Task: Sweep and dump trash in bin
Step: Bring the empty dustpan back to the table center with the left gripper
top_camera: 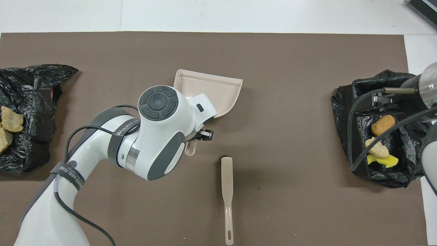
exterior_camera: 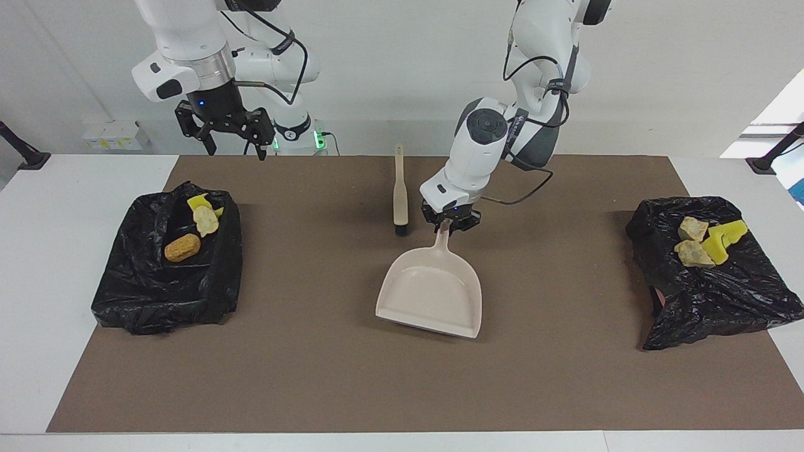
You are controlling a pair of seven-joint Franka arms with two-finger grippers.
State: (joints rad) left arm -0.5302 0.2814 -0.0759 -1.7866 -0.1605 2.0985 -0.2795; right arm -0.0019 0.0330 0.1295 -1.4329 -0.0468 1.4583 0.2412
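Dustpan was nearest the camera: smooth beige plastic, flared tray, held up above the brown mat mid-table, empty. Left gripper had its fingers pinched on the dustpan's handle, at the end nearer the robots. Brush, beige flat handle with dark bristles, lay just beside the dustpan handle, toward the right arm's end.

Right gripper hung in the air well apart from the dustpan, above the mat edge near its bin, fingers spread, holding nothing.

Trash sat in two crinkled black-bag bins: right-end bin held an orange-brown bread-like lump, a pale lump and a yellow sponge piece; left-end bin held two pale stone-like lumps and yellow sponge chunks. Both bins stood well apart from the dustpan, at the mat's ends.

White tabletop around the mat, plain white wall.
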